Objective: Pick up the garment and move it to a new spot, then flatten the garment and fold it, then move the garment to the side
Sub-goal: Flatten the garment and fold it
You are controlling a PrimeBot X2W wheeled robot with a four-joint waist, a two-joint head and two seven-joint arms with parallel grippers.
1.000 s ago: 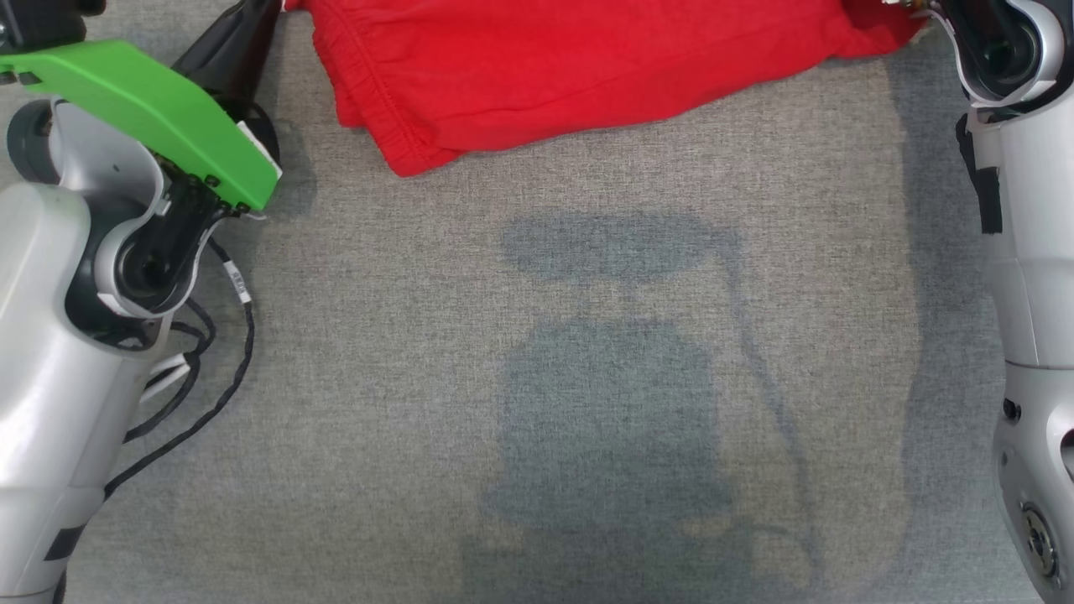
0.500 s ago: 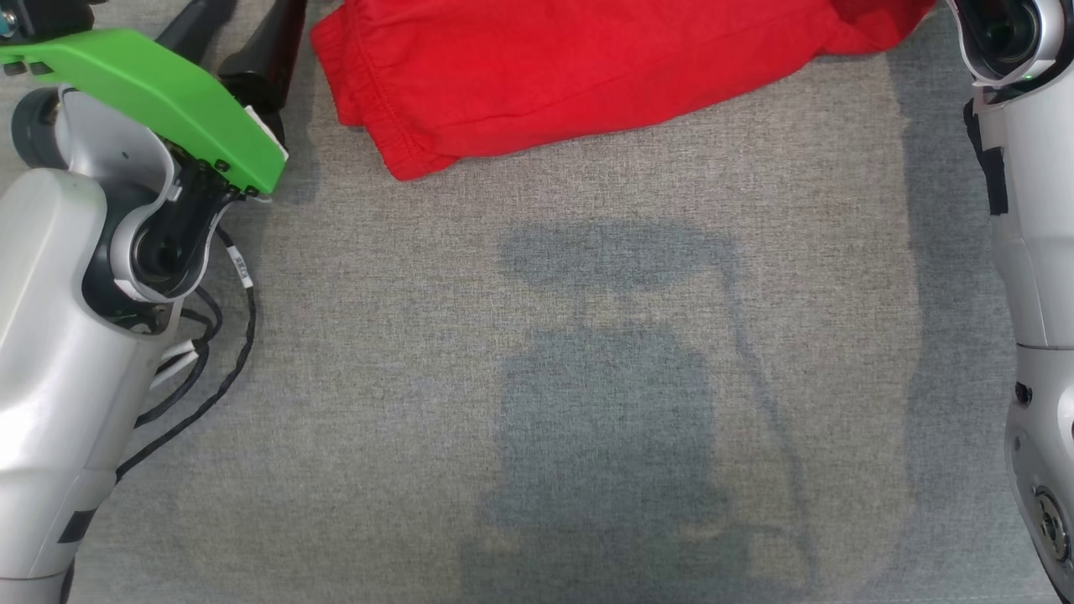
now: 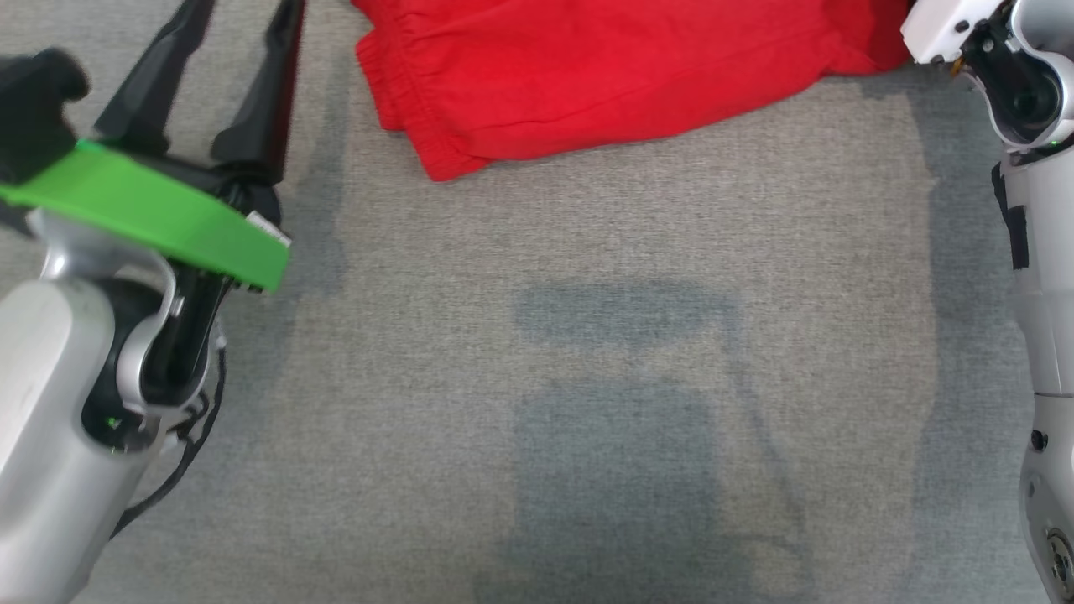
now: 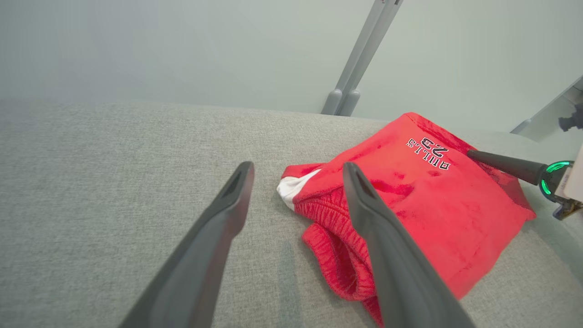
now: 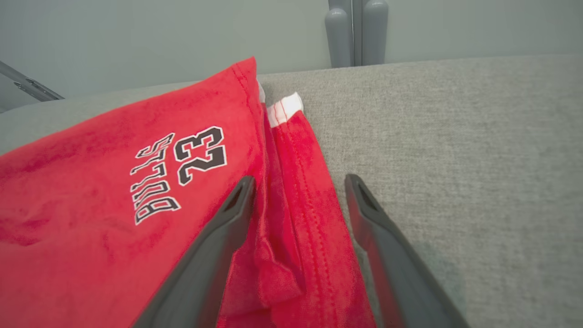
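Observation:
The garment (image 3: 604, 75), red shorts with black "BULLS 23" lettering (image 5: 182, 168), lies folded on the grey fabric table (image 3: 587, 252) at the far side. My left gripper (image 3: 243, 17) is open, just left of the elastic waistband, and holds nothing. In the left wrist view its fingertips (image 4: 297, 168) straddle the edge of the garment (image 4: 410, 214). My right gripper (image 5: 299, 180) is open over the hem edge of the garment (image 5: 114, 218), with cloth lying loose below the gap. One of its fingers (image 4: 501, 164) shows at the garment's far corner.
Grey upright posts (image 5: 357, 32) (image 4: 346, 95) stand behind the table's far edge against a pale wall. My own shadow (image 3: 621, 436) falls on the wide near part of the table. A black cable (image 3: 193, 436) hangs by my left forearm.
Both grippers went from shut to open and let go of the garment, which now rests on the table. The left gripper has risen; the head view shifted slightly.

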